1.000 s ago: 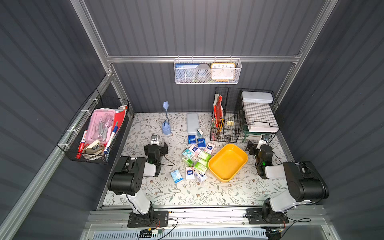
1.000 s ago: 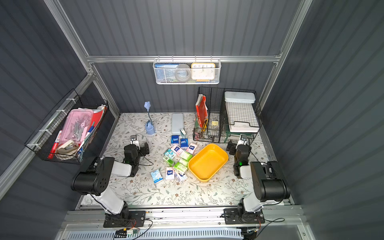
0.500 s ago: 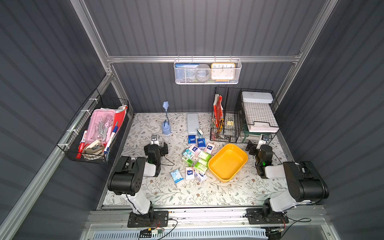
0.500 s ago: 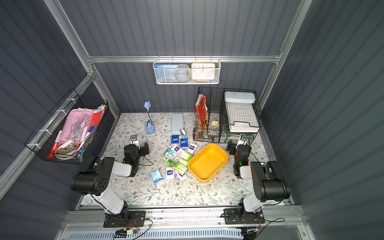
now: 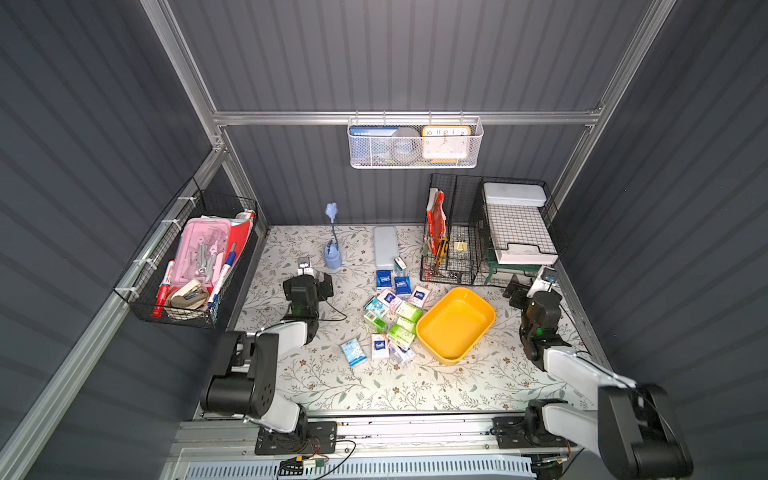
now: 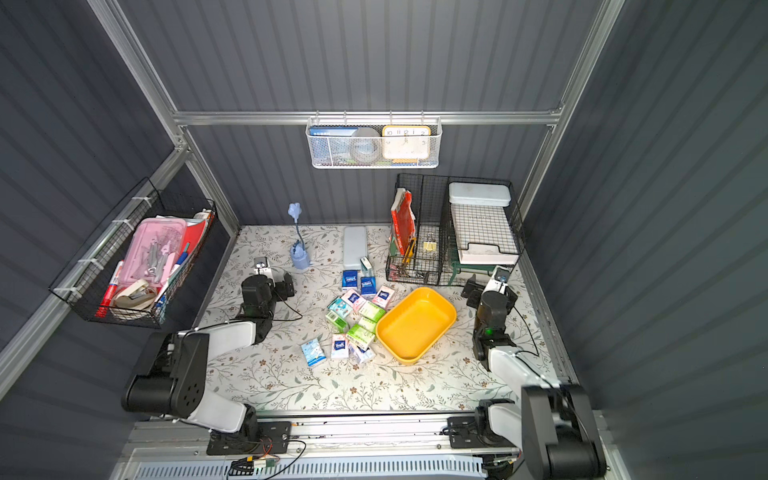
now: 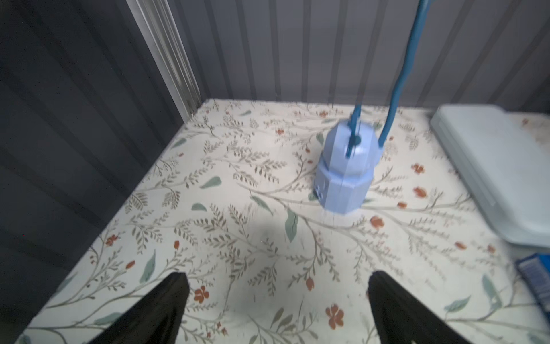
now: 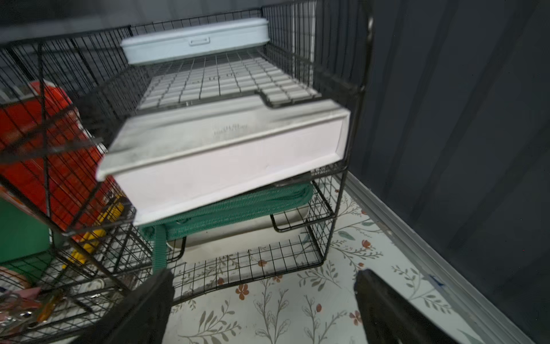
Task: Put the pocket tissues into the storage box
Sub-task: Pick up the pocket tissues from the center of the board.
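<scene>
The pocket tissues (image 5: 392, 318) lie in a loose heap in the middle of the floral table (image 5: 374, 390), all of them on the cloth and outside the storage box (image 5: 457, 324). The yellow box sits at a slant just to the right of the heap, and in both top views its floor shows bare yellow (image 6: 415, 324). A few green packets (image 5: 401, 334) lie hard against its near left rim; I cannot tell whether they touch it. Two dark blue packets (image 5: 384, 278) rest at the back of the heap, just off the end of the pale flat case (image 5: 385, 245). One light blue packet (image 5: 353, 352) lies a little apart at the front.

The left gripper (image 5: 305, 276) is well to the left of the heap. Its wrist view shows the gripper (image 7: 276, 277) with its jaws spread wide over bare cloth, facing a blue stand (image 7: 345, 166) with a bent stem, and the flat case at the edge.

The right gripper (image 5: 528, 289) is off to the right, behind the box and near the black wire rack (image 5: 457, 232). Its wrist view shows this gripper (image 8: 263, 274) with its jaws likewise wide apart over the cloth, looking at the rack's white tray (image 8: 226, 155).
</scene>
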Controlling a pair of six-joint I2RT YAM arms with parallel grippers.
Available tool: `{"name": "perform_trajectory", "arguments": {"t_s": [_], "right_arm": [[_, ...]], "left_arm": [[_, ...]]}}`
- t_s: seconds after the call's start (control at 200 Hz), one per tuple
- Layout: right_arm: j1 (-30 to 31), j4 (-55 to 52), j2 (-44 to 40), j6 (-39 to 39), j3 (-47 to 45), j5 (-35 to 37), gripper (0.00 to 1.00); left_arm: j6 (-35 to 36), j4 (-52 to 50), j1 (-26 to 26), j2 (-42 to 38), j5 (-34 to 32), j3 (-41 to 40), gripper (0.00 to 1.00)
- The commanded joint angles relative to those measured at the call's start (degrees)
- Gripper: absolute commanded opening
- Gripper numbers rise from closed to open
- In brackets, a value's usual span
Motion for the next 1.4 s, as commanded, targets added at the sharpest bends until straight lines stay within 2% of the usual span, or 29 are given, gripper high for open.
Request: {"name": "perform_trajectory", "arguments": {"t_s": [0.0,0.11,0.245,0.37,0.525,0.655,0.775,0.81,0.881,1.111,1.396], "right_arm": [[0.9,-29.0,-6.0,7.0,9.8,2.8,0.98],[5.8,-41.7,-8.6,11.3,16.5,1.3,0.94],[18.4,-51.4,-7.1,12.5,22.9,1.4,0.92],[28.0,-59.3,-0.3,13.8,30.0,-7.7,0.92],[35.5,-62.1,11.2,13.5,37.5,-20.2,0.89],[39.3,-61.5,20.4,12.2,42.9,-31.6,0.84],[43.0,-64.1,29.9,9.7,50.2,-34.7,0.82],[43.3,-65.5,32.7,9.0,52.4,-38.4,0.82],[44.1,-67.3,37.5,8.0,56.0,-40.8,0.81],[45.5,-71.5,46.7,2.5,61.4,-38.4,0.81],[45.6,-77.1,49.4,-3.0,62.1,-35.9,0.81]], "left_arm": [[-6.8,-17.5,-0.3,-5.5,0.2,4.8,0.99],[-13.9,-23.8,-0.8,-9.0,2.2,6.1,0.99],[-24.8,-32.8,-1.6,-10.8,5.7,7.6,0.99],[-30.8,-37.5,-2.9,-11.7,10.0,6.9,0.99],[-32.0,-44.4,-3.1,-10.4,14.1,8.9,0.99],[-32.6,-49.7,-2.9,-6.4,20.0,11.8,0.99],[-34.8,-49.2,-2.3,-4.3,22.6,11.4,0.99],[-35.5,-48.5,-2.0,-4.1,23.2,10.9,0.99],[-36.4,-47.5,-0.8,-3.9,24.7,10.0,0.99],[-37.0,-46.5,5.3,-6.6,29.6,6.1,0.99],[-34.8,-48.1,5.7,-9.1,28.9,6.7,0.99]]}}
